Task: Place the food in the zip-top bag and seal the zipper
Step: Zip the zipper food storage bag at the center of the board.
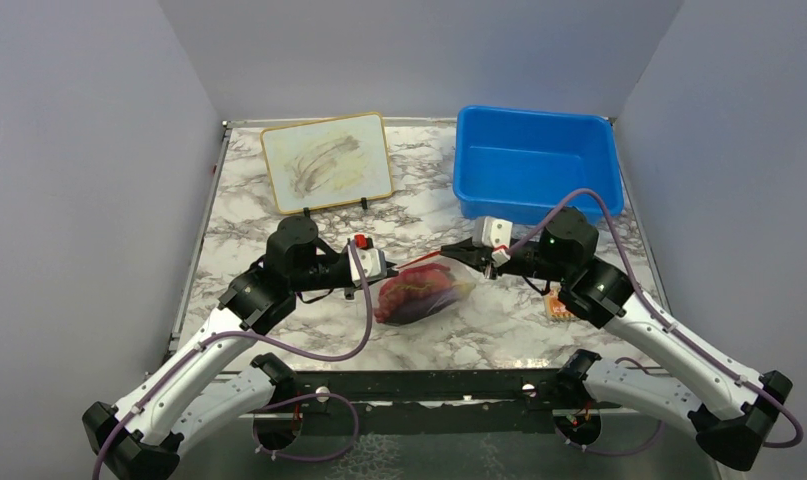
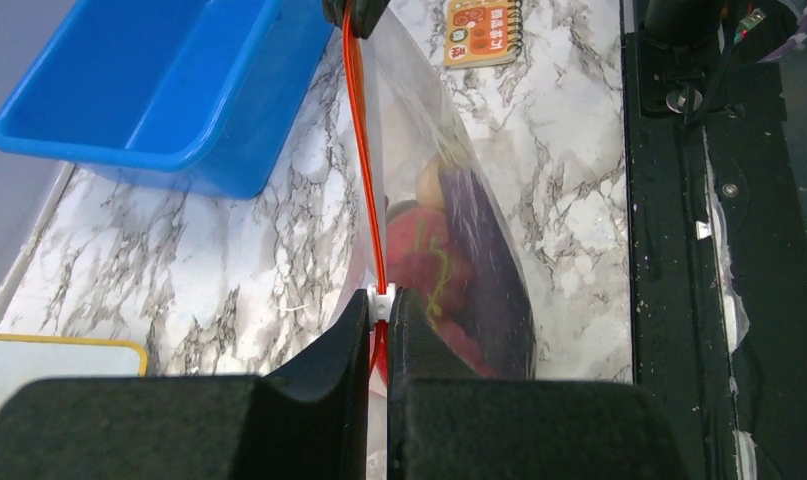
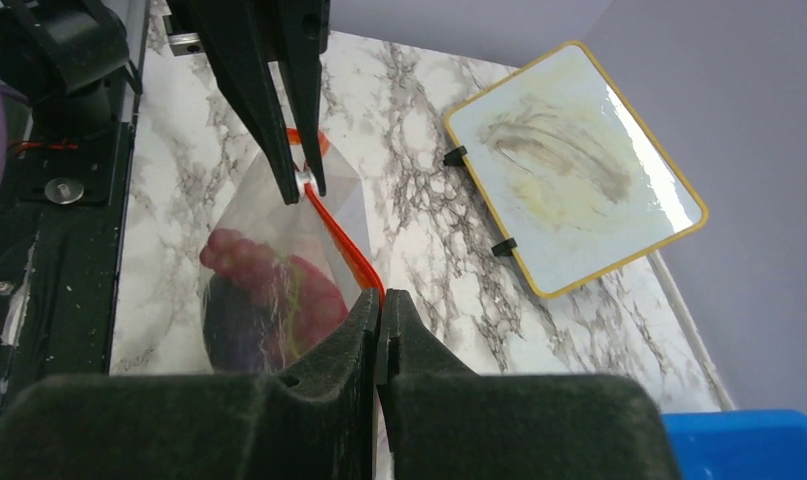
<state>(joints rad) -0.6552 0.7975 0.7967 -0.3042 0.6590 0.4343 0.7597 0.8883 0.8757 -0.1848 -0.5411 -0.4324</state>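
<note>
The clear zip-top bag hangs between my two grippers at the middle of the table, its bottom resting on the marble. Food shows through it: pink-red grapes, purple eggplant and a pale piece, also seen in the right wrist view. The orange-red zipper runs taut along the mouth. My left gripper is shut on the white slider at the zipper's left end. My right gripper is shut on the zipper's other end.
A blue plastic bin stands at the back right, just behind the right gripper. A yellow-framed whiteboard lies at the back left. A small orange card lies by the right arm. The black base rail runs along the near edge.
</note>
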